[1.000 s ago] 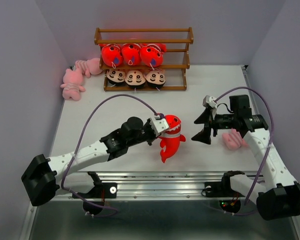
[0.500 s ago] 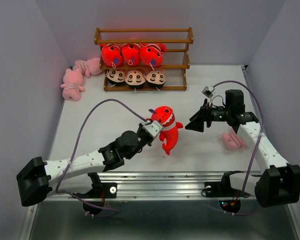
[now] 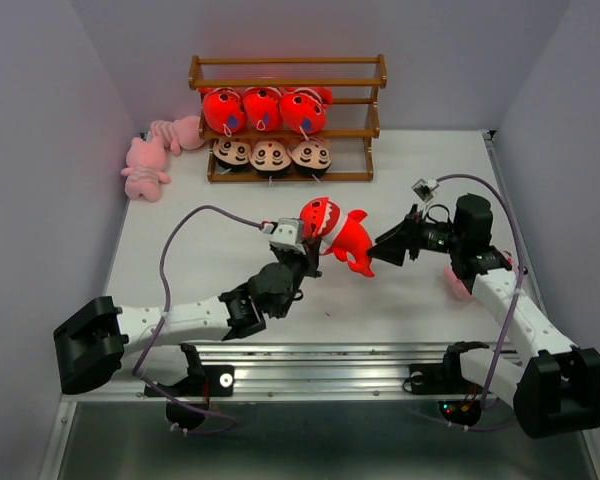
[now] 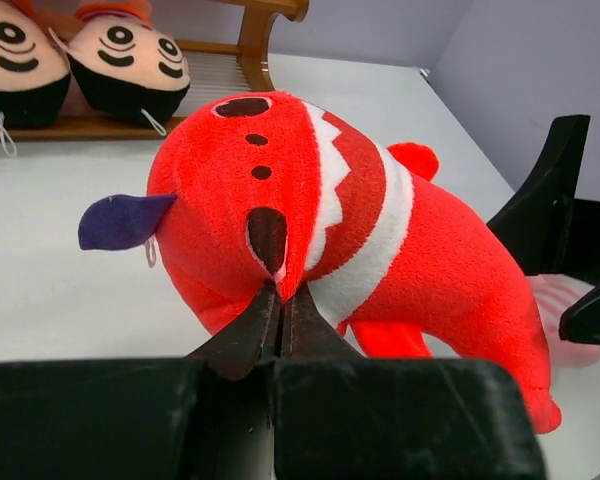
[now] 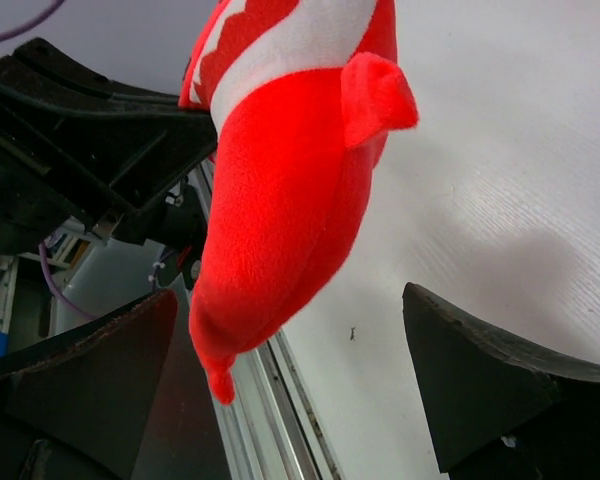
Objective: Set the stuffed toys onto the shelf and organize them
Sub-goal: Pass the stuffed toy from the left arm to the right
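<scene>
Bright, even light overexposes the shelved red fish (image 3: 263, 108); wrist-view foregrounds look perhaps slightly blurred.

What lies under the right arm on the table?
A pink stuffed toy lies there. Only its edge shows; the right arm covers the rest.

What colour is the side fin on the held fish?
Red fin on the red fish; left wrist view shows it best.

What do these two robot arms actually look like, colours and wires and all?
The left arm and right arm have white tube-like segments, chunky black joints and boxy black bases. A thin purple cable arcs along each arm to its wrist. The left gripper and right gripper each end in two flat black wedge-shaped fingers.
</scene>
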You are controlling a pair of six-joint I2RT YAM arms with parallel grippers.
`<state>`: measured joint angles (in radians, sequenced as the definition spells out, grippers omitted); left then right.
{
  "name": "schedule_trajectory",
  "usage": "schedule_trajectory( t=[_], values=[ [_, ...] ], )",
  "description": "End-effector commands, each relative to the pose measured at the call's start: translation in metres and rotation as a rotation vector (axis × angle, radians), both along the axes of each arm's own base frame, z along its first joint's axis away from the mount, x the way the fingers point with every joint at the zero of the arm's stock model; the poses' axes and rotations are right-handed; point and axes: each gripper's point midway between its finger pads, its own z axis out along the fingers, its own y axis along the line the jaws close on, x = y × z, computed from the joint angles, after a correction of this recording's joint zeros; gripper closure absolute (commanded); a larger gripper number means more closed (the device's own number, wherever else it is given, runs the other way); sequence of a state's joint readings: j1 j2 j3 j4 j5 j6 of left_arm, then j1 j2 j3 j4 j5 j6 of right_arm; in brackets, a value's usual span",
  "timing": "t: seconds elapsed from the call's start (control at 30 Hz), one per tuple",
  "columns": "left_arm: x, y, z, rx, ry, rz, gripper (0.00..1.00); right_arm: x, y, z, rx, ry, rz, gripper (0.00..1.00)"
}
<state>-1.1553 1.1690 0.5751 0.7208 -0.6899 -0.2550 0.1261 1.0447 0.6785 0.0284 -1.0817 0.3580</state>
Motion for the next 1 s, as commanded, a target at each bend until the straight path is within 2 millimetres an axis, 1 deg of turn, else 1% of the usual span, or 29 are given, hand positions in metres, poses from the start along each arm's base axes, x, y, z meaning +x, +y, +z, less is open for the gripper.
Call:
schedule_trajectory(
  t=[0.0, 0.03, 0.17, 0.2, 0.23, 0.27, 0.33, 0.37, 0.4, 0.43, 0.47, 0.5, 0.57, 0.63, 0.67, 0.7, 0.73, 0.77, 0.8, 0.83, 0.87, 0.9, 0.93, 0.97],
  values=[
    [0.003, -0.008, 0.041, -0.266, 0.029, 0.105, 1.0, 0.008, 0.011, 0.029, 0.059, -0.097, 0.002, 0.0],
    [0.002, -0.01, 0.041, -0.283, 0.04, 0.112, 1.0, 0.011, 0.01, 0.027, 0.054, -0.088, -0.009, 0.0],
    [-0.002, -0.018, 0.038, -0.304, 0.065, 0.161, 1.0, 0.01, 0.026, 0.026, 0.049, -0.073, -0.002, 0.0],
    [-0.002, -0.02, 0.041, -0.319, 0.068, 0.166, 1.0, 0.011, 0.029, 0.025, 0.044, -0.069, -0.009, 0.0],
    [-0.003, -0.02, 0.04, -0.321, 0.072, 0.179, 1.0, 0.011, 0.031, 0.024, 0.042, -0.07, -0.009, 0.04],
    [-0.004, -0.021, 0.041, -0.333, 0.078, 0.182, 1.0, 0.013, 0.032, 0.023, 0.043, -0.073, -0.01, 0.12],
    [-0.005, -0.022, 0.038, -0.33, 0.087, 0.194, 1.0, 0.014, 0.032, 0.022, 0.037, -0.078, -0.005, 0.4],
    [-0.006, -0.021, 0.038, -0.338, 0.093, 0.192, 1.0, 0.016, 0.032, 0.025, 0.031, -0.086, -0.004, 0.72],
    [-0.006, -0.02, 0.036, -0.343, 0.098, 0.193, 1.0, 0.017, 0.032, 0.026, 0.023, -0.09, -0.005, 0.88],
    [-0.007, -0.02, 0.034, -0.35, 0.104, 0.19, 1.0, 0.017, 0.031, 0.026, 0.011, -0.092, -0.008, 0.99],
    [-0.008, -0.018, 0.033, -0.356, 0.108, 0.184, 1.0, 0.019, 0.03, 0.032, 0.008, -0.116, -0.024, 0.99],
    [-0.011, -0.017, 0.032, -0.367, 0.114, 0.168, 1.0, 0.017, 0.029, 0.034, 0.002, -0.135, -0.012, 0.99],
    [-0.014, -0.015, 0.033, -0.38, 0.119, 0.143, 0.81, 0.009, 0.03, 0.039, 0.003, -0.166, 0.031, 0.99],
    [-0.024, -0.018, 0.04, -0.386, 0.109, 0.049, 0.57, 0.001, 0.031, 0.044, 0.002, -0.205, 0.082, 0.99],
    [-0.027, -0.019, 0.044, -0.378, 0.095, 0.008, 0.37, -0.003, 0.029, 0.043, -0.008, -0.228, 0.114, 0.99],
    [-0.031, -0.014, 0.051, -0.38, 0.077, -0.031, 0.19, -0.002, 0.026, 0.043, -0.017, -0.237, 0.112, 0.99],
    [-0.037, -0.019, 0.053, -0.346, 0.059, -0.103, 0.01, -0.004, 0.024, 0.044, -0.028, -0.266, 0.131, 0.99],
    [-0.042, -0.018, 0.056, -0.329, 0.042, -0.141, 0.01, -0.006, 0.022, 0.045, -0.028, -0.282, 0.145, 0.99],
    [-0.047, -0.01, 0.064, -0.333, 0.015, -0.176, 0.01, -0.01, 0.02, 0.042, -0.03, -0.277, 0.164, 0.99],
    [-0.054, -0.011, 0.064, -0.3, 0.004, -0.238, 0.01, -0.01, 0.018, 0.043, -0.03, -0.288, 0.177, 0.99],
    [-0.061, -0.002, 0.077, -0.296, -0.037, -0.274, 0.01, -0.013, 0.015, 0.039, -0.041, -0.296, 0.198, 0.99],
    [-0.066, 0.002, 0.081, -0.277, -0.058, -0.312, 0.01, -0.014, 0.015, 0.038, -0.05, -0.305, 0.212, 0.99],
    [-0.072, 0.003, 0.072, -0.215, -0.057, -0.381, 0.01, -0.015, 0.013, 0.035, -0.087, -0.34, 0.232, 0.99],
    [-0.077, 0.017, 0.087, -0.208, -0.111, -0.401, 0.01, -0.013, 0.011, 0.032, -0.117, -0.35, 0.228, 0.99]
  ],
)
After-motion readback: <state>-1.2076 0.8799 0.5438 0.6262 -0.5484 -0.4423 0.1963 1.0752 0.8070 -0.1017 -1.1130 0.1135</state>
